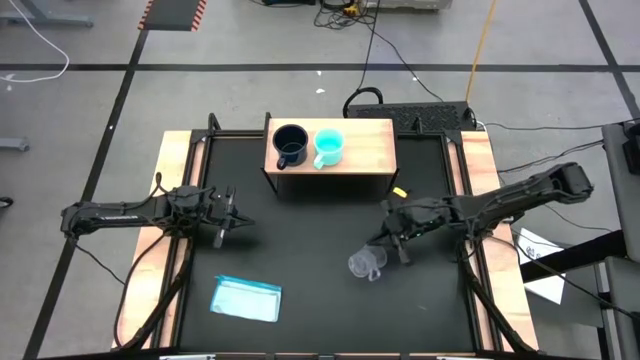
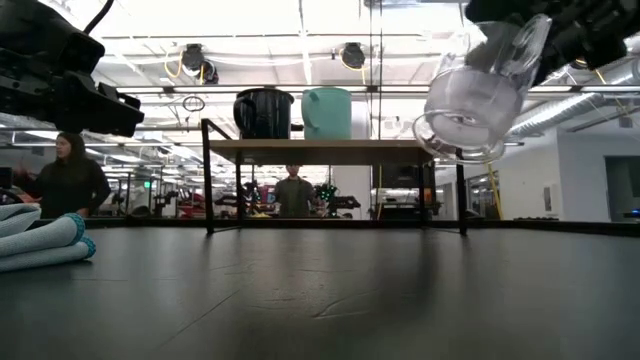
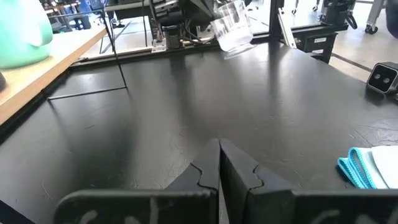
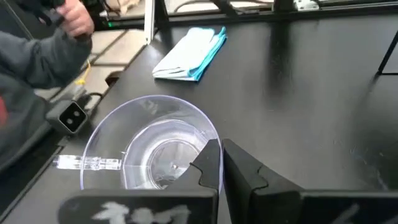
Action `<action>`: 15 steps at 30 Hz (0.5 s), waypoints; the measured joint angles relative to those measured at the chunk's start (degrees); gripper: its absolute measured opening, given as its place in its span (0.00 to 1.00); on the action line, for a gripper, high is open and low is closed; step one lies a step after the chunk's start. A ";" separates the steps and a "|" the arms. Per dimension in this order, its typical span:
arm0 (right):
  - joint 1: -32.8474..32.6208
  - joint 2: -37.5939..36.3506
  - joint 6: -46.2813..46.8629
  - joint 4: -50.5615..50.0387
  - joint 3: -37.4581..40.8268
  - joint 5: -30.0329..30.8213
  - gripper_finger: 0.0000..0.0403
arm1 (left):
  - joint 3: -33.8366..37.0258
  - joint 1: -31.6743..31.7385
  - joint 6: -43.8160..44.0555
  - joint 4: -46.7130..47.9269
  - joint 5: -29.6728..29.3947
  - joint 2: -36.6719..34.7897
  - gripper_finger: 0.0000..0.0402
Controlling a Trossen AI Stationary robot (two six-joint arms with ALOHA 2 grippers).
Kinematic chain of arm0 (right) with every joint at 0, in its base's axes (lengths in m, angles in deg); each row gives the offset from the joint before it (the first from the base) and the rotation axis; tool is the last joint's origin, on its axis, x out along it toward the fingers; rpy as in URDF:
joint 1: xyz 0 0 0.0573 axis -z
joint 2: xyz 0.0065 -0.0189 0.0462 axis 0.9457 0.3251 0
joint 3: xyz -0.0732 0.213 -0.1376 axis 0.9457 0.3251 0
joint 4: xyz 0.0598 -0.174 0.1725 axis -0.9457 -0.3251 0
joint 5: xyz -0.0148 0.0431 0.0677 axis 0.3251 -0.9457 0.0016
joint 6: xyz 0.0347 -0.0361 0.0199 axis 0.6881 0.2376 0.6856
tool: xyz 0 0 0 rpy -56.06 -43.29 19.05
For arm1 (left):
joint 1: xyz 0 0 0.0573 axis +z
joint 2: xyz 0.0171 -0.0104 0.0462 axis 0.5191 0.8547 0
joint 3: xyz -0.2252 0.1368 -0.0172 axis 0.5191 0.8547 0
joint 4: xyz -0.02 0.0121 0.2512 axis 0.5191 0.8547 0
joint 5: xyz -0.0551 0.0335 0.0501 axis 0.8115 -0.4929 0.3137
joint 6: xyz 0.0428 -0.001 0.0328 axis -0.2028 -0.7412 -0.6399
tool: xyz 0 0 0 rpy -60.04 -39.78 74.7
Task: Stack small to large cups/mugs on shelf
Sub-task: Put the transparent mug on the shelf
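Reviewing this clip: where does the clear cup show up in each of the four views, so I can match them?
High view: clear cup right of centre, at the right gripper.
Low view: upper right, lifted off the table and tilted.
Left wrist view: top centre, far across the table.
Right wrist view: lower left, its rim pinched between the fingers.
Shared landmark: the light-blue cloth, which shows in all four views.

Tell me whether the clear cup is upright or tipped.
Tipped. The small clear transparent cup hangs off the table in the right pincer, shut on its rim, its mouth angled up and sideways in the low view.
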State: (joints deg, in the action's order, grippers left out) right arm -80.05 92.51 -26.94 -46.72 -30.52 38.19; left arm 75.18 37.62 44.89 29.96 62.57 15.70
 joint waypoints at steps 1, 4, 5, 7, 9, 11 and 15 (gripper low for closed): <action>0.00 -0.88 0.52 0.90 1.04 0.43 0.00 | 0.00 0.00 -0.03 -0.01 0.00 0.00 0.02; 0.00 -2.72 1.48 3.60 4.27 1.42 0.00 | 0.00 0.00 -0.03 -0.01 0.00 0.00 0.02; 0.00 -3.02 1.77 4.50 5.18 1.49 0.00 | 0.00 0.00 -0.03 -0.01 0.00 0.02 0.02; 0.00 -3.55 2.31 6.35 6.57 1.89 0.00 | 0.00 0.00 -0.03 -0.01 0.00 0.00 0.02; 0.00 -3.63 2.50 7.59 7.29 2.62 0.00 | 0.00 0.00 -0.03 -0.01 0.00 0.00 0.02; 0.00 -3.59 2.46 7.55 7.56 2.74 0.00 | 0.00 0.00 -0.01 -0.01 0.00 0.00 0.02; 0.00 -3.57 2.33 7.67 7.56 2.74 0.00 | 0.00 0.00 0.22 -0.01 0.00 0.00 0.02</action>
State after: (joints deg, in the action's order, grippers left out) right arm -80.05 88.94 -24.61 -39.05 -22.97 40.93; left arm 75.18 37.62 45.11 29.95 62.57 15.70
